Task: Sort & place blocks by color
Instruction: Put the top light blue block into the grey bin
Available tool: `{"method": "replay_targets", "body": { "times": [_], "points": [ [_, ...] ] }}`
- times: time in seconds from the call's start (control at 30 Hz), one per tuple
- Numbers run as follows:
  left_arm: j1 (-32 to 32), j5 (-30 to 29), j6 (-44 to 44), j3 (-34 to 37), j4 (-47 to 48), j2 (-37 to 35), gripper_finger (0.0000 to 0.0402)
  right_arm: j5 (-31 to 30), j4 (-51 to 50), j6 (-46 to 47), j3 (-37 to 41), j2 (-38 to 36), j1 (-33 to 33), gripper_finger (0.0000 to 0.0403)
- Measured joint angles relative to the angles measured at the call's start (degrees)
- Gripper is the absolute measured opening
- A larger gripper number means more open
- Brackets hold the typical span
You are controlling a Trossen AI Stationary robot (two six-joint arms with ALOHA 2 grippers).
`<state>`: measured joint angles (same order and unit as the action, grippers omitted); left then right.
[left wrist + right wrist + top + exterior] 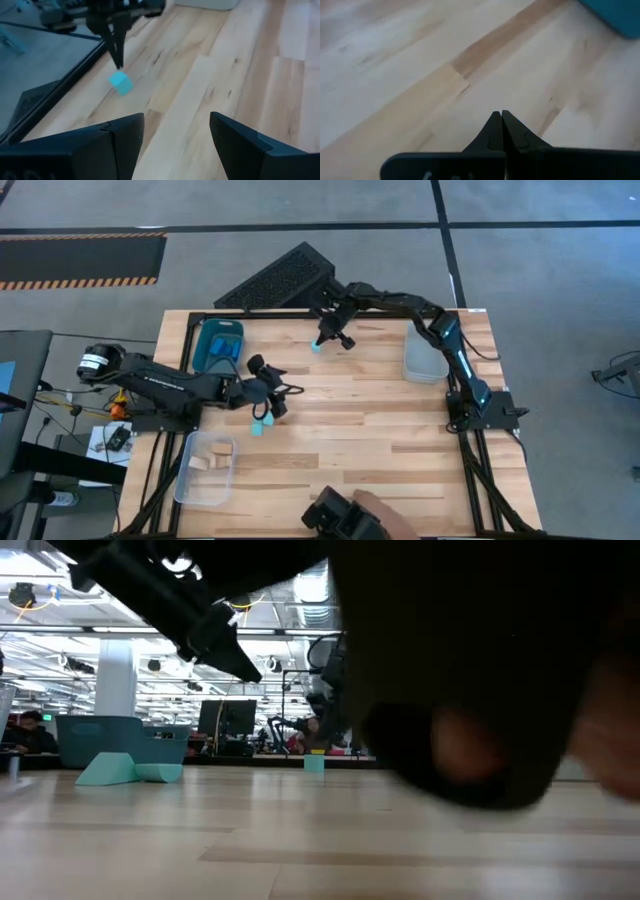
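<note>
Hovering over the far part of the table [350, 430], the right tool [330, 338] has its two fingers pressed together with nothing between them; just beside its tip sits a turquoise cube [316, 347], loose on the wood. With the fingers together like that, I judge it is held clear of the cube, not gripping.

Nearer the middle, the left tool [268, 408] has its fingers [125, 135] spread apart and empty. Right beside it, on its near side, lie two more turquoise pieces [261, 425], probably its next pick.

Behind the left tool stands a blue tray [222, 330], seemingly for the blue or turquoise pieces. A clear tray [186, 475] off to its near-left holds pale wooden blocks [214, 455]. Another clear tray [424, 360] sits beside the right arm; its contents cannot be made out.
</note>
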<state>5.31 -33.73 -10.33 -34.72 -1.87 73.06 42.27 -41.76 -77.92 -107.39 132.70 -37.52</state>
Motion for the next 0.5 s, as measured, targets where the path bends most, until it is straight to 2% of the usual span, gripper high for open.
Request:
{"method": "replay_targets", "body": {
  "times": [0.13,0.5],
  "points": [
    [-0.3,2.1,-0.1,0.0,-2.5,0.0,0.0217,0.5,0.9,-1.0,-0.1,0.8,-0.5,0.0002],
    [-1.3,1.5,-0.4,-0.1,-6.3,0.0,0.0217,-0.3,2.1,-5.5,-0.3,1.5,-1.5,0.0002]
  ]
}}
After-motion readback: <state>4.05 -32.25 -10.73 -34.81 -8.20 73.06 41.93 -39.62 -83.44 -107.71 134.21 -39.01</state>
